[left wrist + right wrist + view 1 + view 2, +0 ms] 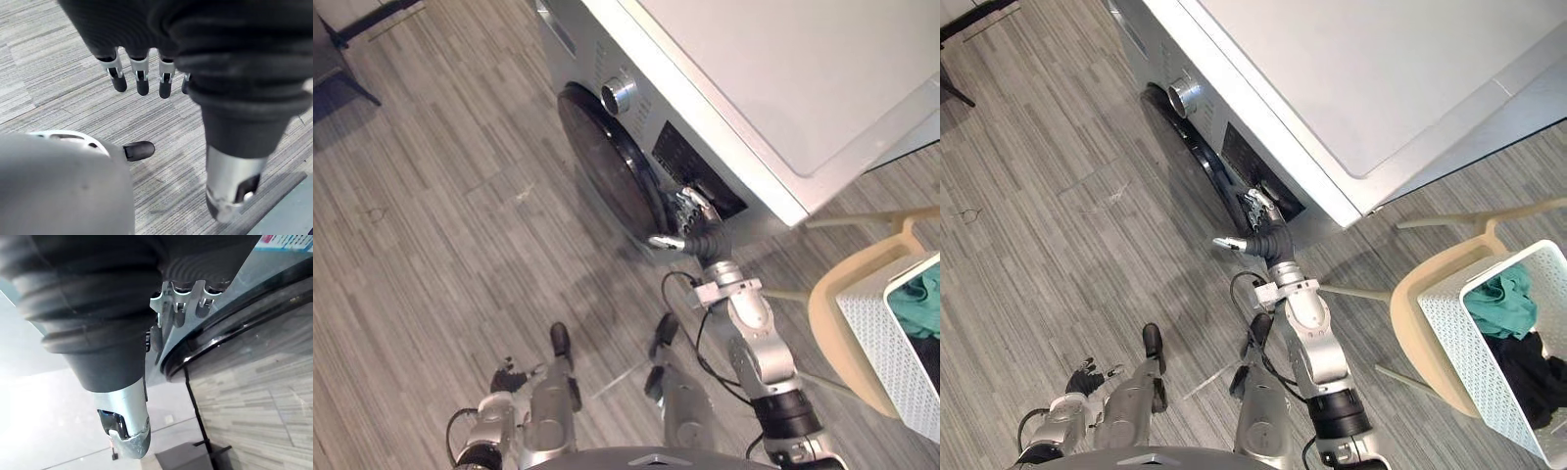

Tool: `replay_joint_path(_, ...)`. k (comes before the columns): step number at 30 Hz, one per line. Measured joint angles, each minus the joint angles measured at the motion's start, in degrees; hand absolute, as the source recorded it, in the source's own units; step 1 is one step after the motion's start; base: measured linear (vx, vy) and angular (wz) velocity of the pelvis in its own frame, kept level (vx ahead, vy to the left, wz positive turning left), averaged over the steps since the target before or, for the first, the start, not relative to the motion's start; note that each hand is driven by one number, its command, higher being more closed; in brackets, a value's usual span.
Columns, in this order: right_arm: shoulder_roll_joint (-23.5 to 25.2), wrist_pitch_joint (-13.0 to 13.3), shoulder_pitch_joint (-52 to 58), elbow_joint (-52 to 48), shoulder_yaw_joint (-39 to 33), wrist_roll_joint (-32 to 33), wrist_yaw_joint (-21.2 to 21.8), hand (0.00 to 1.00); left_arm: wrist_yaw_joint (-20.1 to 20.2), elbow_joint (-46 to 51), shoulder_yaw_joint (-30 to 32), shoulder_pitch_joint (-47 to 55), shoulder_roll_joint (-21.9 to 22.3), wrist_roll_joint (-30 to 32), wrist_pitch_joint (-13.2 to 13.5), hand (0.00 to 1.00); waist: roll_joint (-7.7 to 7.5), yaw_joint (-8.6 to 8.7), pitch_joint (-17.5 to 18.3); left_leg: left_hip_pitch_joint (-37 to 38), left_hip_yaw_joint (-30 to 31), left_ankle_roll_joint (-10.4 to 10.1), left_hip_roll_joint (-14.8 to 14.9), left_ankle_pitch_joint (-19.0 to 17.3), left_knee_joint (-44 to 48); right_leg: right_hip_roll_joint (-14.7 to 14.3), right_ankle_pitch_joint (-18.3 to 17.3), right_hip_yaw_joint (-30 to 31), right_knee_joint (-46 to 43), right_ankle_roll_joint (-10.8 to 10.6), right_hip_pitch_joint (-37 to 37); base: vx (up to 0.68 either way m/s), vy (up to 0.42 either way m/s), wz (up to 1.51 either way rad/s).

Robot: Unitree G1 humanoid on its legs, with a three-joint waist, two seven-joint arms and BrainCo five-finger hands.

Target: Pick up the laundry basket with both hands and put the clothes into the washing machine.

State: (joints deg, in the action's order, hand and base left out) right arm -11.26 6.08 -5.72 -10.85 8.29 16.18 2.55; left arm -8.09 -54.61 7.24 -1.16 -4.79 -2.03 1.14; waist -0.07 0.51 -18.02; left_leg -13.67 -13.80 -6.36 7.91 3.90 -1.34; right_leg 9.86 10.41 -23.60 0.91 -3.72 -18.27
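The grey-white washing machine (754,78) stands at the top, its dark round door (607,166) facing the floor space below a silver knob (619,95). My right hand (697,227) is at the door's right edge; its fingers (181,303) lie fairly straight against the glossy door rim (254,308), with the thumb held out to the side. The white perforated laundry basket (1449,333) sits on a beige chair (1420,294) at the right, with teal clothes (1508,304) and dark clothes (1528,377) inside. My left hand (506,377) hangs low at the lower left, fingers (142,81) relaxed, holding nothing.
Grey wood-grain floor (440,225) spreads to the left of the machine. A dark furniture leg (347,73) shows at the upper left corner. The chair's pale legs (862,220) reach toward the machine's right corner.
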Motion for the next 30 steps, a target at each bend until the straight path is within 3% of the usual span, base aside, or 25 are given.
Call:
replay_joint_path(10,-0.6,0.1,0.0,1.6,0.4,-3.1,-0.2,0.0,-1.6,0.2,-0.6,-0.1,-1.0,0.0,0.1,0.0,-0.66,0.01,-0.5,-1.2,-0.1,0.0,-0.1,-0.1,0.2,0.1,0.1,0.3,0.0,0.0,-1.1,0.05,0.016,-0.02)
replay_joint_path(15,-2.9,-0.3,-15.2,18.5,3.3,-4.2,-2.4,0.0,-1.7,2.6,-1.2,-0.2,-0.9,-0.1,0.2,0.0,0.09,-0.58,-2.7,-2.7,1.3,0.2,-0.1,0.6,0.3,0.1,0.4,-0.9,-0.1,0.3,-1.8,0.02,0.011,0.12)
replay_joint_path(18,-4.4,1.0,-22.6,26.7,5.3,-5.0,-3.9,0.0,-2.0,3.4,-1.5,-0.3,-0.8,-0.2,0.2,0.0,0.73,-0.74,-3.7,-3.3,2.2,0.2,-0.1,1.2,0.3,0.1,0.6,-1.7,-0.1,0.5,-1.8,0.01,0.01,0.13)
replay_joint_path(20,-3.8,-0.1,-29.3,34.7,5.9,-4.1,-4.3,0.0,-2.0,4.2,-3.4,-0.4,-0.9,-1.0,0.3,0.0,1.47,-1.4,-4.1,-3.4,2.5,0.3,-0.1,1.5,0.2,0.1,0.7,-1.9,-0.2,0.6,-1.8,-0.01,0.012,0.07)
replay_joint_path(21,-3.9,-1.4,-33.9,38.9,5.9,-2.9,-5.3,0.0,-2.0,4.5,-4.0,-0.9,-0.5,-1.7,0.6,0.0,2.37,-2.58,-4.7,-3.5,2.7,0.3,-0.1,1.8,0.2,0.1,0.8,-2.0,-0.3,0.8,-1.8,-0.03,0.008,0.08)
replay_joint_path(24,-3.6,-2.5,-37.4,38.3,7.2,-2.4,-7.0,0.0,-2.4,4.7,-3.8,-1.8,0.7,-4.0,1.2,0.0,3.43,-4.51,-5.9,-4.3,3.1,0.3,0.3,2.5,0.0,-0.1,0.9,-2.9,-0.3,0.9,-2.1,-0.02,0.001,0.14)
replay_joint_path(30,-0.7,-2.6,-27.7,25.8,18.8,0.1,-4.1,0.0,-3.1,4.8,-3.3,-1.8,0.6,-4.6,1.2,0.0,2.48,-4.54,-6.0,-3.9,3.8,0.1,0.4,3.1,-0.8,-0.2,0.7,-3.0,-0.4,0.9,-1.7,0.07,0.015,0.05)
